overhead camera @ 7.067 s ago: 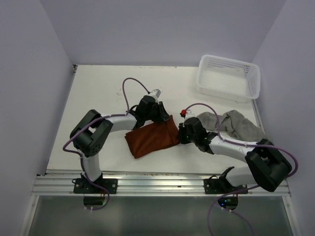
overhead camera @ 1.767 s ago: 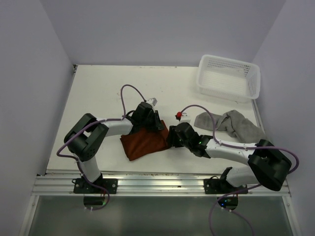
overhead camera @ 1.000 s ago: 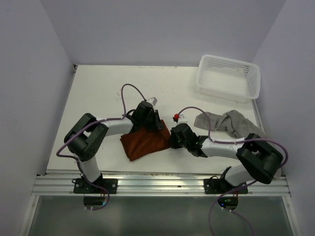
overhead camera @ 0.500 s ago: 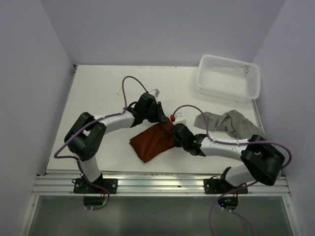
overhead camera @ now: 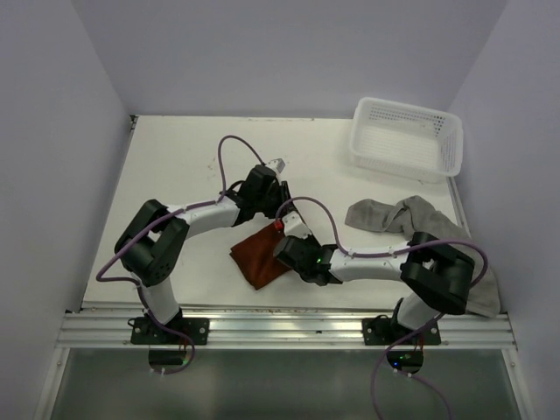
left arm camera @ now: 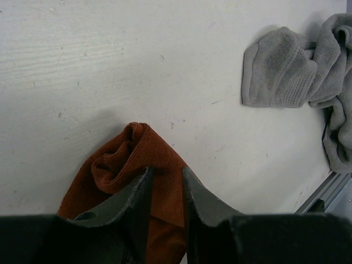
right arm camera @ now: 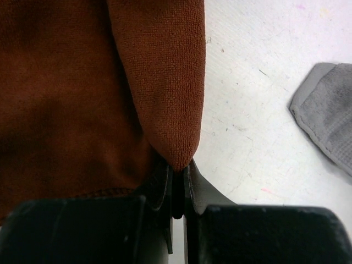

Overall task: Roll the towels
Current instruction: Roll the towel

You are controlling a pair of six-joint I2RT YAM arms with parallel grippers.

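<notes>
Right gripper [right arm camera: 176, 176] is pressed tight on a folded edge of the rust-brown towel [right arm camera: 66, 82]; left gripper [left arm camera: 165, 173], barely parted, is over its bunched end, near the front edge of the table [overhead camera: 175, 157].

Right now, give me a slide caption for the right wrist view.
Right gripper pinching a folded edge of the rust-brown towel, grey towel lying apart on the white table.

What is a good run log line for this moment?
brown towel: partly folded over | left end effector: part open over it | right end effector: shut on its folded edge | grey towel: crumpled, apart, untouched
</notes>
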